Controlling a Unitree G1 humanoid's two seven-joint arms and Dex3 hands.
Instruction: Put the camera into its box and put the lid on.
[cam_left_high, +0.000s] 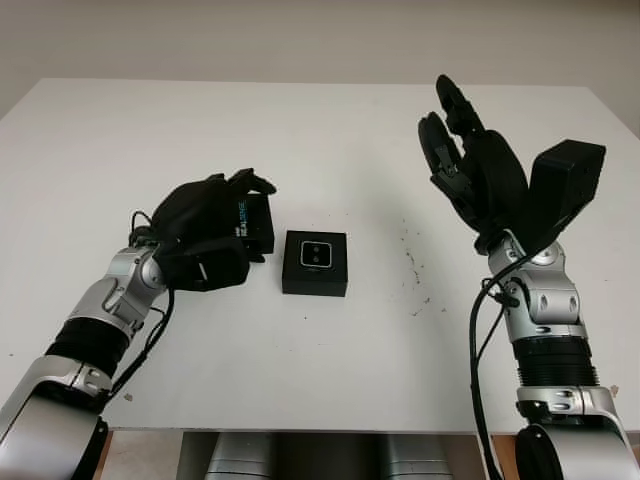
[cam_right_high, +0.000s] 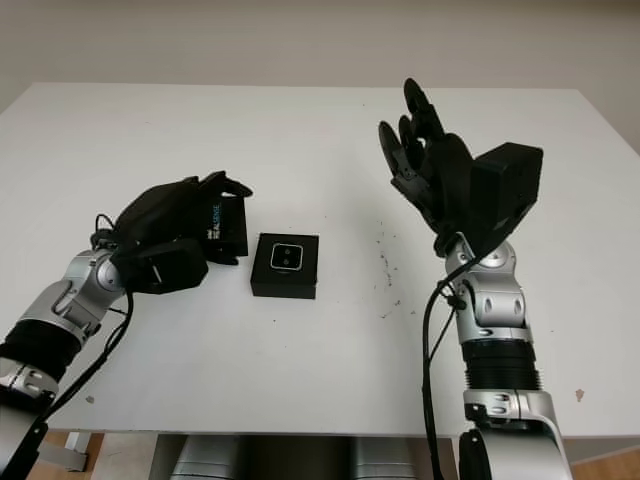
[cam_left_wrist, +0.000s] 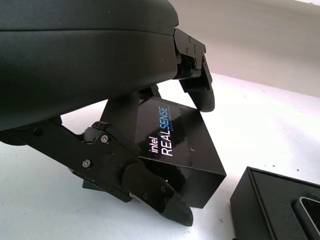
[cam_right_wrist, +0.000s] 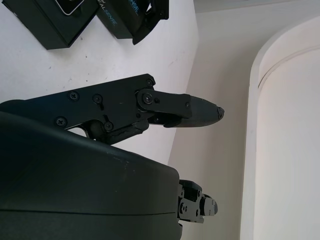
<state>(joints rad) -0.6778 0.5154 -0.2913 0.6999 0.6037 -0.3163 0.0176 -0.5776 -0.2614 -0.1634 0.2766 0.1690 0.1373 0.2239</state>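
Already the camera (cam_left_high: 316, 254) sits in its box (cam_left_high: 314, 264), frame centre. Left hand (cam_left_high: 205, 238) just left of it, fingers closed around the lid (cam_left_wrist: 180, 150). Right hand (cam_left_high: 470, 165) raised at right, open. Lift lid level, align edges squarely before lowering.

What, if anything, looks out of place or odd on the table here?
Only small dark specks scattered on the white table right of the open box, like crumbs or dirt. The camera sits squarely in the box. The left robot hand is closed around the lid; the right robot hand is open, raised above the table.
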